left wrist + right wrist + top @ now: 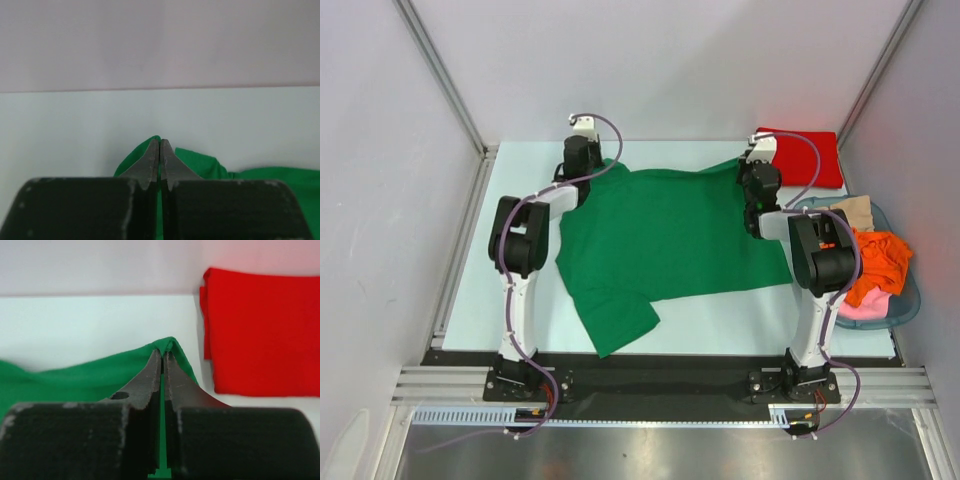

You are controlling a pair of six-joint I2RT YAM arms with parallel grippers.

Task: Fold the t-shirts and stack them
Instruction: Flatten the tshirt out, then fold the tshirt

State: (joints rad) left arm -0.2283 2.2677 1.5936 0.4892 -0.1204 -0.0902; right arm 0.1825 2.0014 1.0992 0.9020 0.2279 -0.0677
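A bright green t-shirt [670, 235] lies spread over the middle of the table, one sleeve hanging toward the near edge. My left gripper [159, 141] is shut on its far left corner, and green cloth [200, 165] bunches round the tips. In the top view that gripper [582, 152] sits at the back left. My right gripper [163, 352] is shut on the far right corner of the green cloth [75, 377], and from above it [758, 172] is at the back right. A folded red t-shirt [805, 155] [260, 330] lies flat just right of it.
A blue-rimmed basket [912, 300] stands at the table's right edge with an orange garment [878, 262], a pink one [870, 308] and a beige one [850, 210] in it. White walls with metal posts close in the back and both sides.
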